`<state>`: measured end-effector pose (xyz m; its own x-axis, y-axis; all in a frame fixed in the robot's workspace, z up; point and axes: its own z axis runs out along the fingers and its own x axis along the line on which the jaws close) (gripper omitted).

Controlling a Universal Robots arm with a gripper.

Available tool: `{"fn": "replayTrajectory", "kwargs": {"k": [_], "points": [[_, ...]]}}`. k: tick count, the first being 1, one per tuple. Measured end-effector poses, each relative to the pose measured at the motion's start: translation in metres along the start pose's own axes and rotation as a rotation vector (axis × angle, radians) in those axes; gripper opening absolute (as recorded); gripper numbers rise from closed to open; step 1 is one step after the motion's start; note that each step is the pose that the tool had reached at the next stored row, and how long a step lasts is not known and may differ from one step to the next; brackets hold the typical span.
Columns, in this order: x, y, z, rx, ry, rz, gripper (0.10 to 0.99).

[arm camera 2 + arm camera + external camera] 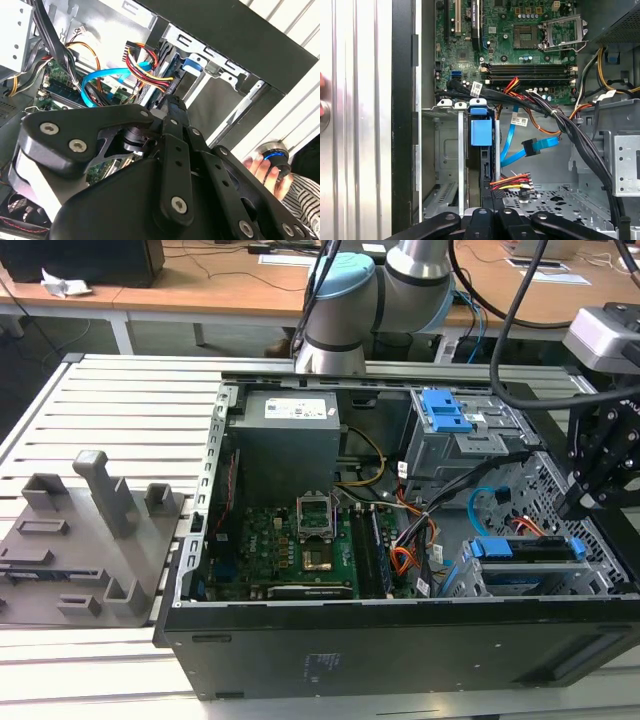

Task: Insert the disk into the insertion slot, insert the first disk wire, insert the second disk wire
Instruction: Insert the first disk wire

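The disk [481,131], in its bright blue frame, stands on edge inside the insertion slot [445,155], a low grey metal cage; in the exterior view the disk [525,549] sits at the case's front right. My gripper [490,214] is shut, its tips just off the disk's outer edge and holding nothing. The first disk wire [512,181], a red, orange and black bundle with a dark plug, hangs loose beside the fingertips. The second disk wire [512,145], a light blue cable, loops free with its dark plug unplugged. In the second wrist view both wires [145,67] lie beyond the gripper [172,102].
A taller grey cage with blue latches [450,415] stands behind the slot. Thick black cable bundles [560,125] cross above the motherboard [520,40]. A person's hand [262,167] rests on a knob outside the case. A grey fixture block [90,530] lies at the exterior view's left.
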<state>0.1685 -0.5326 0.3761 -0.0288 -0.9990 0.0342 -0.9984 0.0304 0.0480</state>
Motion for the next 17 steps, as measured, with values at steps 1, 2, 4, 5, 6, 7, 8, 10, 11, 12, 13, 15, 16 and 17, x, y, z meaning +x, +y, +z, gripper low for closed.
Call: {"fn": "replayTrajectory", "kwargs": {"k": [1,2,4,5,6,7,8,10,11,12,13,15,16,17], "points": [[0.0,0.0,0.0,0.0,0.0,0.0,0.106],[-0.0001,0.0007,0.0001,0.0,-0.0001,0.0,0.106],[0.0,0.0033,0.0001,0.0,0.0,0.0,0.106],[0.0002,0.0085,0.0004,0.0,-0.0001,0.0,0.106],[0.0006,0.0207,0.001,0.0,-0.0001,0.0,0.106],[0.0008,0.0293,0.0015,0.0,-0.0001,0.0,0.106],[0.001,0.0351,0.0017,0.0,-0.0001,0.0,0.106],[0.0011,0.0366,0.0018,0.0,0.0001,0.0,0.106],[0.001,0.0366,0.0018,0.0,0.0,0.0,0.106],[0.001,0.0367,0.0018,0.0,0.0,0.0,0.106],[0.0011,0.0367,0.0018,0.0,0.0,0.0,0.106],[0.001,0.0367,0.0018,0.0,0.0,0.0,0.106],[0.001,0.0368,0.0018,0.0,0.0,0.0,0.106],[0.001,0.0368,0.0018,0.0,0.0,0.0,0.106]]}}
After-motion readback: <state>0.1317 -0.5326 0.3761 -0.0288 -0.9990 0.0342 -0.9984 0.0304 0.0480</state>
